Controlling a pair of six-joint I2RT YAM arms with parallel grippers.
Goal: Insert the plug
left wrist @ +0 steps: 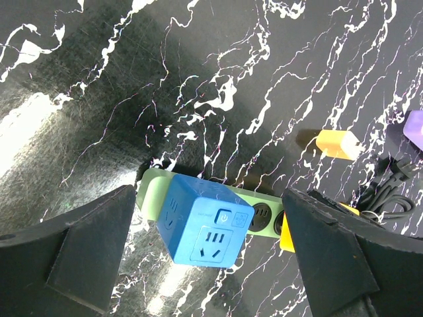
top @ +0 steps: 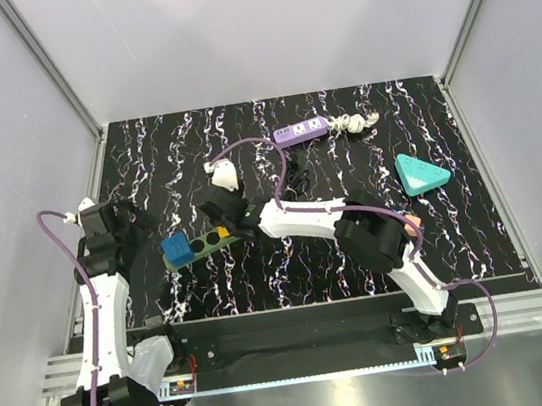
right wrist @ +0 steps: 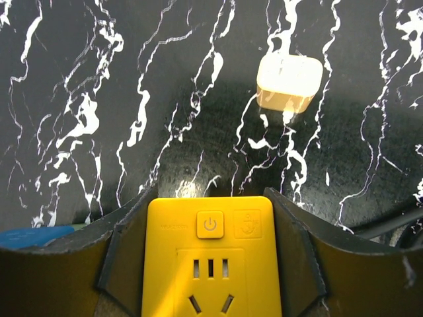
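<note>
Right wrist view put the yellow cube plug point(right wrist: 211, 264) squarely inside the right gripper point(right wrist: 210, 198), whose jaws were closed onto its two sides. From above we saw it held at the green power strip point(top: 201, 243), at the end of that strip away from the blue cube point(left wrist: 205, 228). The left gripper point(left wrist: 210, 221) hung spread wide with nothing in its grasp, straddling the blue cube seated at the strip's other end and clear of it on both sides. We judged the main risk to be misalignment. The plug's prongs were hidden beneath its body, so we could not tell whether they met a socket. A push with them off the slots could skid the strip across the table point(top: 476, 225), since nothing pinned it down. A tilted push could also let the plug twist in the jaws, and a drift along the strip toward the blue cube could knock the two together. A pale adapter point(right wrist: 289, 82) lay beyond the strip, well apart from it, and seemed no hazard. The plug itself was a bright yellow block with rounded edges. Its upper face carried a small square power button with a faint logo beside it, and below these a socket panel with three short upright slots over two slanted ones.
</note>
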